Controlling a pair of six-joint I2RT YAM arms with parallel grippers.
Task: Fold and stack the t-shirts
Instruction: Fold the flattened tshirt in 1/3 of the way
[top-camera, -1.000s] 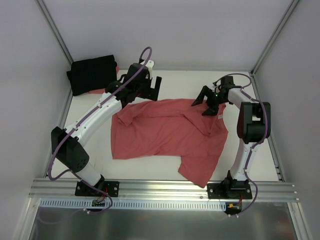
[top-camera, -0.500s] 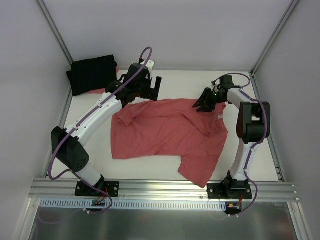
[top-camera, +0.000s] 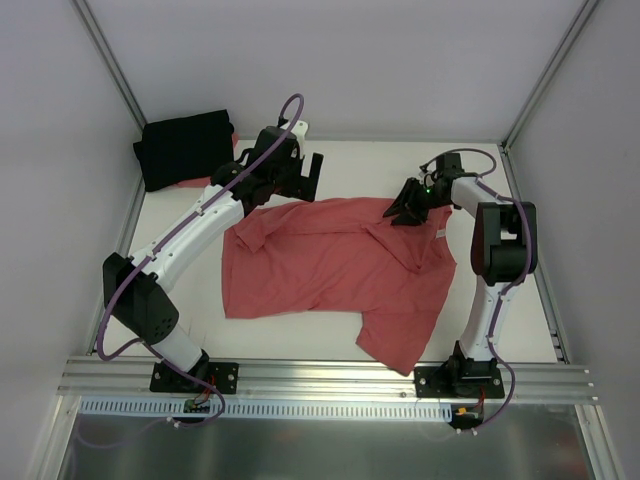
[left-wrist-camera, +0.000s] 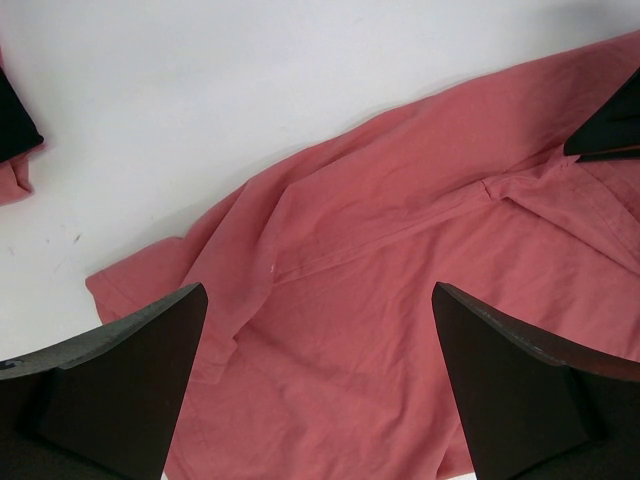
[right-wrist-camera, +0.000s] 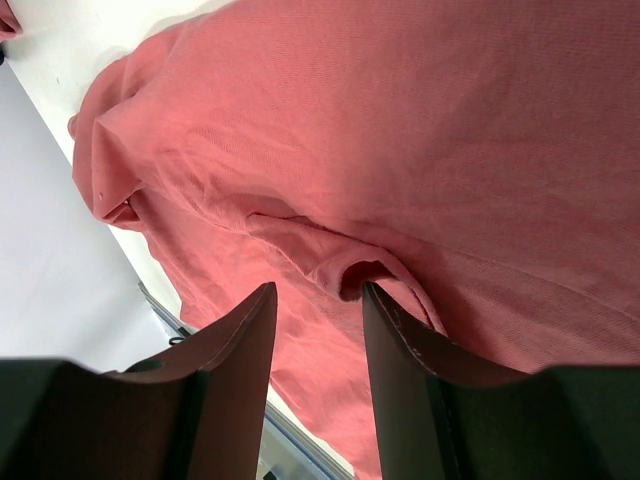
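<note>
A coral-red t-shirt lies rumpled and spread across the middle of the white table, its small white neck label near the right arm. The black t-shirt sits folded in the far left corner. My left gripper hovers open over the red shirt's far left edge, nothing between its fingers. My right gripper is down on the shirt's far right edge. In the right wrist view its jaws are partly closed around a raised fold of red cloth.
A strip of red cloth pokes out from under the black t-shirt. Grey walls and metal posts enclose the table on three sides. A metal rail carrying both arm bases runs along the near edge.
The right gripper's jaws have come from wide apart to partly closed on the red shirt's far edge. The left arm and both shirts have stayed where they were.
</note>
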